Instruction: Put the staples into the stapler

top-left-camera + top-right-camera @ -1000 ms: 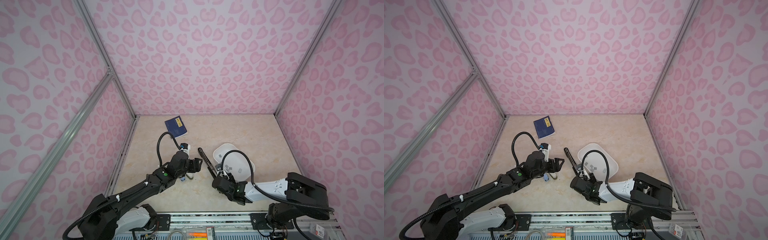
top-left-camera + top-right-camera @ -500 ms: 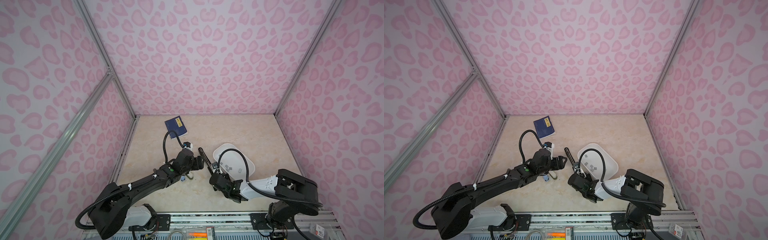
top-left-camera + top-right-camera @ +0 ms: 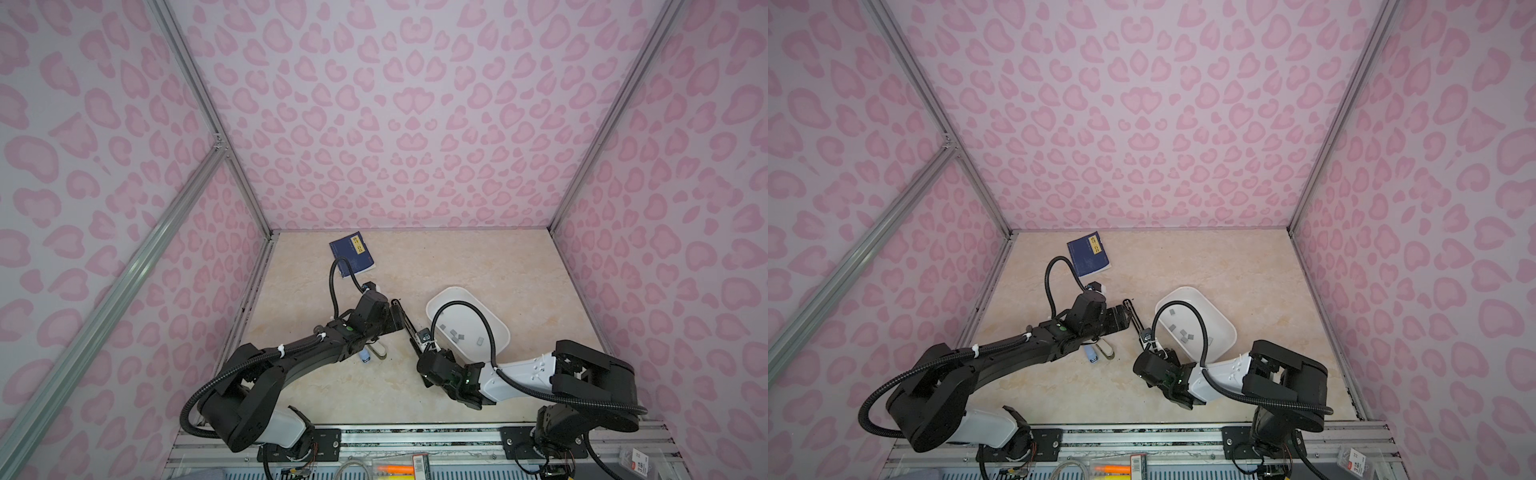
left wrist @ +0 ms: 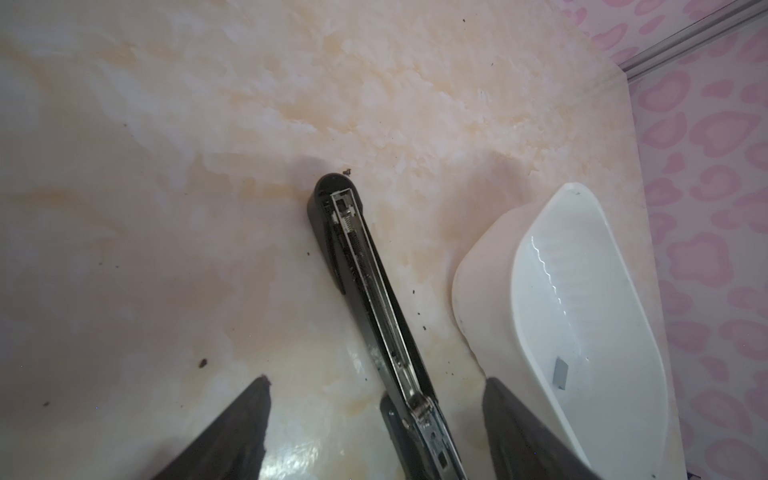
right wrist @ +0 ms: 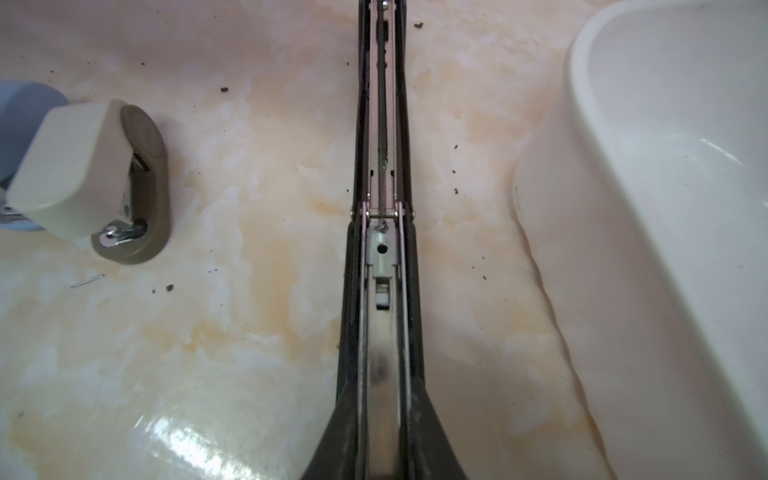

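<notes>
A long black stapler (image 3: 409,328) (image 3: 1136,318) lies opened flat on the marble table, its metal channel (image 4: 365,266) (image 5: 382,249) facing up. My right gripper (image 3: 422,353) (image 3: 1148,353) (image 5: 384,399) is shut on the stapler's near end, with a finger pressed to each side. My left gripper (image 3: 395,320) (image 3: 1121,318) (image 4: 374,380) hangs open, its fingers astride the stapler's middle without touching it. Several small grey staples (image 3: 455,332) (image 3: 1185,334) lie in a white tray (image 3: 482,303) (image 3: 1212,316) just right of the stapler. The left wrist view shows one block of staples (image 4: 561,374).
A small beige stapler (image 3: 378,353) (image 5: 95,178) and a blue one (image 3: 365,356) (image 3: 1091,353) lie left of the black stapler, under my left arm. A dark blue booklet (image 3: 352,253) (image 3: 1089,253) lies at the back left. The tray's wall (image 5: 665,208) (image 4: 582,291) stands close beside the stapler.
My right gripper has closed on the stapler's near end. My left gripper has crept right, over the stapler, and stays open.
</notes>
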